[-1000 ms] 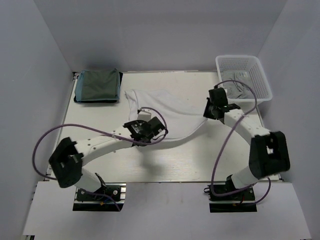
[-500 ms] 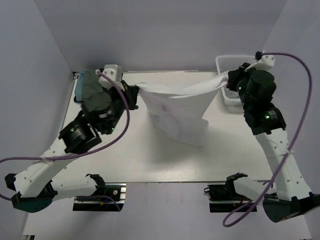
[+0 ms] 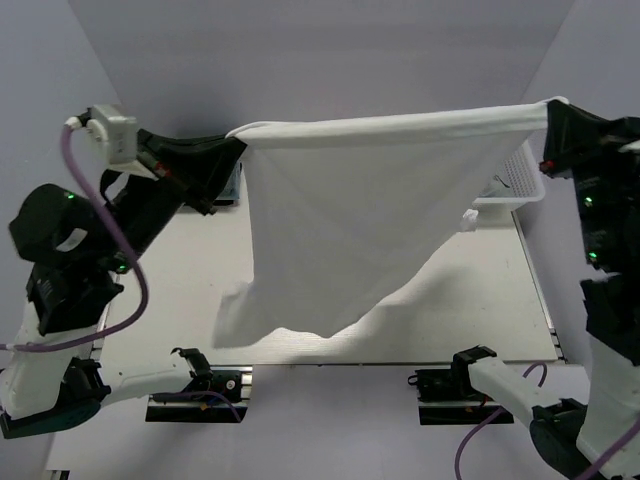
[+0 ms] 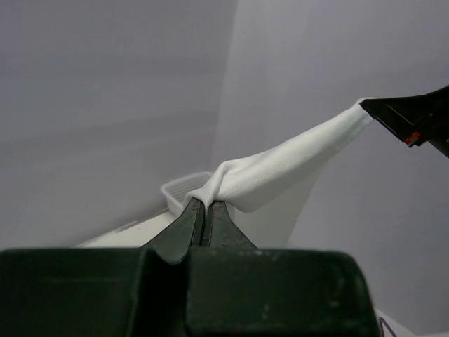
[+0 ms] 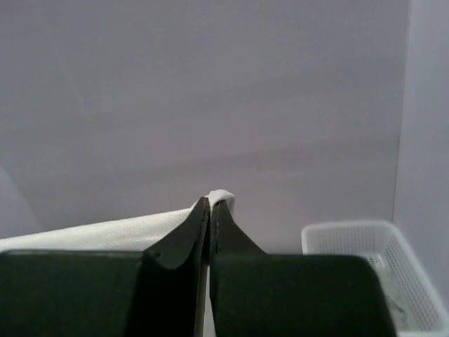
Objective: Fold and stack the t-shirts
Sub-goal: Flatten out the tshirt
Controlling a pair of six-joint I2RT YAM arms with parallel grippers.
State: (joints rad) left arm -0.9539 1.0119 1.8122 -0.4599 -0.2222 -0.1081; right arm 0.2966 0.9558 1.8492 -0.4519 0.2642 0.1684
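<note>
- The white shirt (image 3: 340, 220) hangs in the air above the table (image 3: 480, 300), stretched wide by its top edge between the two raised arms.
- The left gripper (image 3: 240, 143) is pressed together on the top left corner of the cloth. Its wrist view shows the fabric bunched between the tips.
- The right gripper (image 3: 549, 112) pinches the opposite top corner the same way, with a small tuft of cloth poking out above its tips.
- Progress, as I judge it: this shirt is lifted and spread but not yet laid flat, and no fold shows. Laying down, folding and stacking are all left to do.
- The far left corner is hidden behind the left arm (image 3: 150, 200), so the state of any stack there cannot be told.
- The basket (image 3: 525, 180) sits at the far right corner, partly behind the cloth. Whether it holds more shirts is unclear.
- The top edge is taut. The lower edge sags unevenly, lowest towards the near left, and whether it touches the table cannot be told.
- Room: the bare middle and right of the table look free for laying down. The walls (image 3: 40, 100) stand close to both arms, so there is little sideways slack.
</note>
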